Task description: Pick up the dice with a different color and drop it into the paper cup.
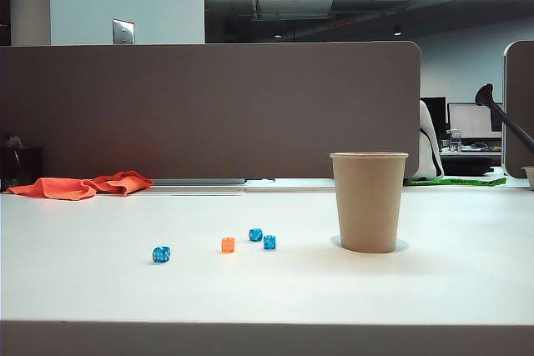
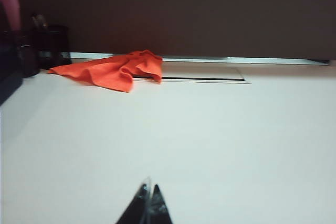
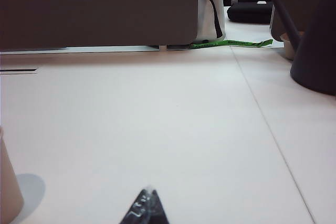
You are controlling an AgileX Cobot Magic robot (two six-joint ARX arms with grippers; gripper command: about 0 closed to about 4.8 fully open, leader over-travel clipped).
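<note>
A tiny translucent orange die [image 1: 228,244] rests on the white table [image 1: 267,289], left of centre in the exterior view. Three blue dice lie around it: one [image 1: 161,253] to its left, two [image 1: 255,234] [image 1: 269,242] just to its right. The tan paper cup [image 1: 368,200] stands upright right of the dice; its side [image 3: 8,182] also shows at the right wrist view's edge. My left gripper [image 2: 150,189] is shut and empty over bare table, far from the dice. My right gripper [image 3: 148,193] is shut and empty, beside the cup. Neither arm appears in the exterior view.
An orange cloth [image 1: 83,185] lies crumpled at the table's back left, also in the left wrist view [image 2: 115,69]. A grey partition [image 1: 209,110] closes the back. A dark watering can [image 3: 317,51] stands at the far right, and a green strap [image 3: 231,43] lies by the partition.
</note>
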